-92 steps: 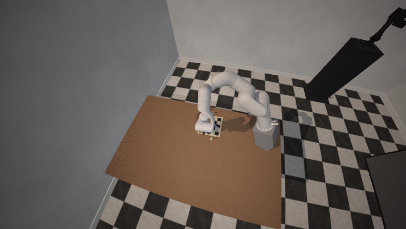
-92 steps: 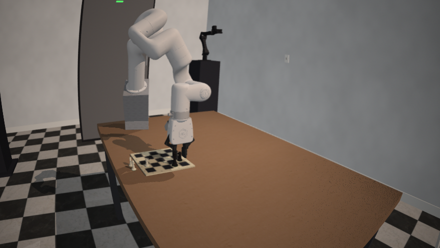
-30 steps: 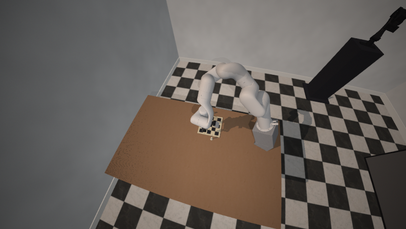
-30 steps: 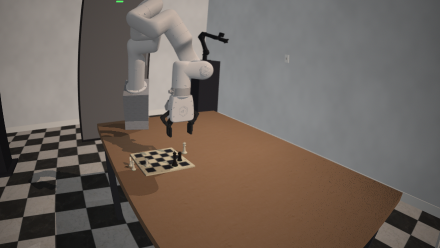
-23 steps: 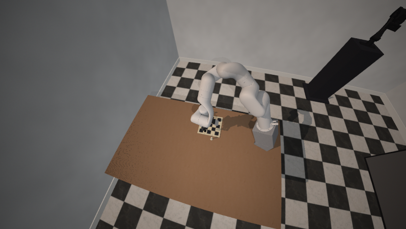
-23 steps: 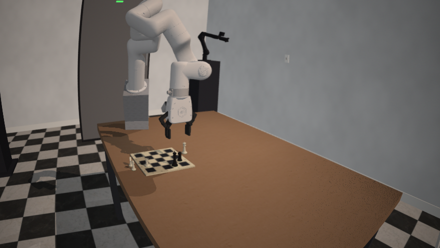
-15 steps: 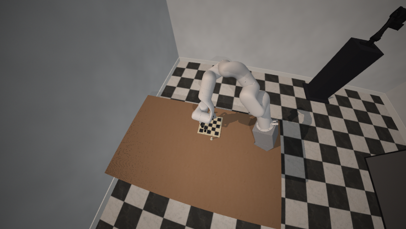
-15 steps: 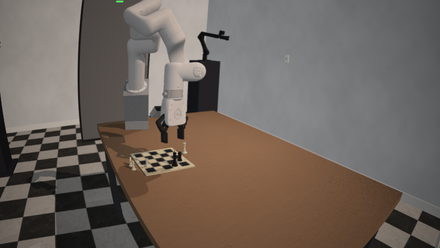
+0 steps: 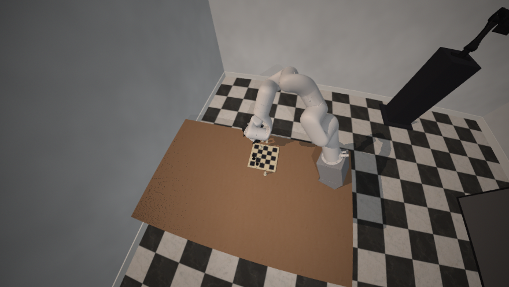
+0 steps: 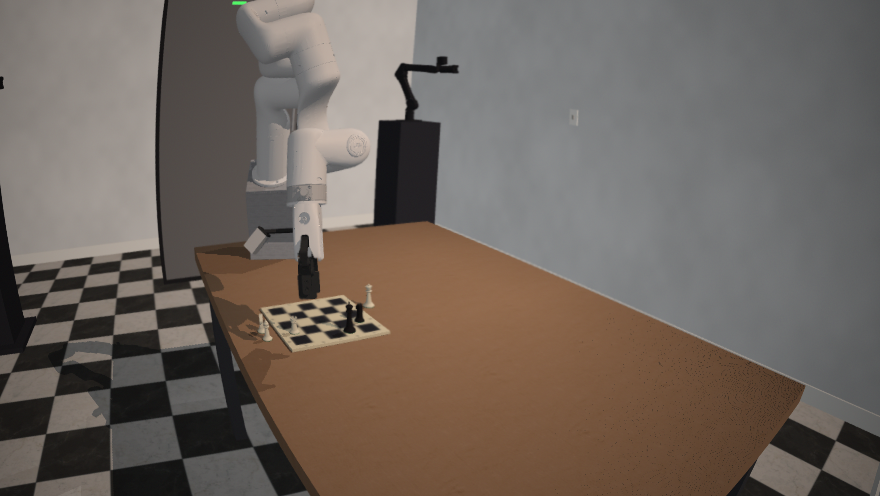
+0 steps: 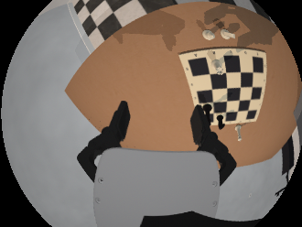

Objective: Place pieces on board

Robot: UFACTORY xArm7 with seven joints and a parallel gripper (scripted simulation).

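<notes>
Claw (image 11: 159, 122) wide open, empty, above bench (image 10: 492, 345) beside board (image 10: 295, 345). Next: centre over white piece (image 10: 368, 295), drop straight, grip low.

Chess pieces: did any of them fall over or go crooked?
None looks tipped. The two black pieces stand upright on the chessboard, and the white pieces beside it stand too. The open gripper holds nothing.
</notes>
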